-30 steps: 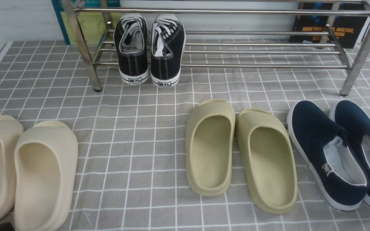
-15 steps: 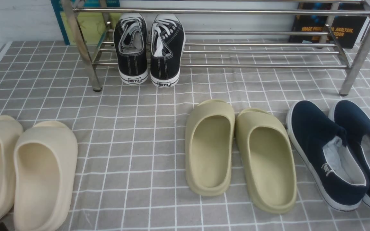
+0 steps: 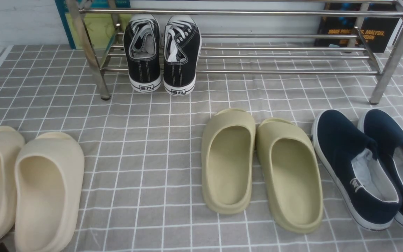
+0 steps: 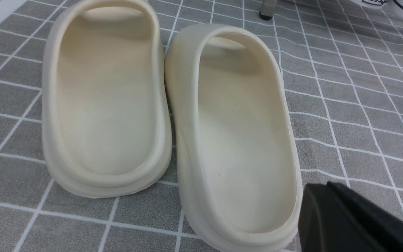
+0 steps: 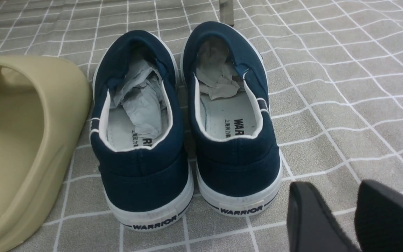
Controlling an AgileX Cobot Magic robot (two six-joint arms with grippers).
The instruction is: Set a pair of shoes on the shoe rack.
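The black sneakers [image 3: 161, 59] are on the lower level of the rack [image 3: 257, 13]; placing seems finished. The left gripper [image 4: 331, 190] is closed, the right gripper [image 5: 331, 196] slightly open. Next move: probably none, only to remain clear of the rack.

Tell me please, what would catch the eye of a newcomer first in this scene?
Probably the two black sneakers with white laces, standing side by side on the low bars of the shiny metal rack, near its left end. Next, the pair of olive slides draws attention in the middle foreground, between the cream slides on the left and the navy slip-ons on the right.
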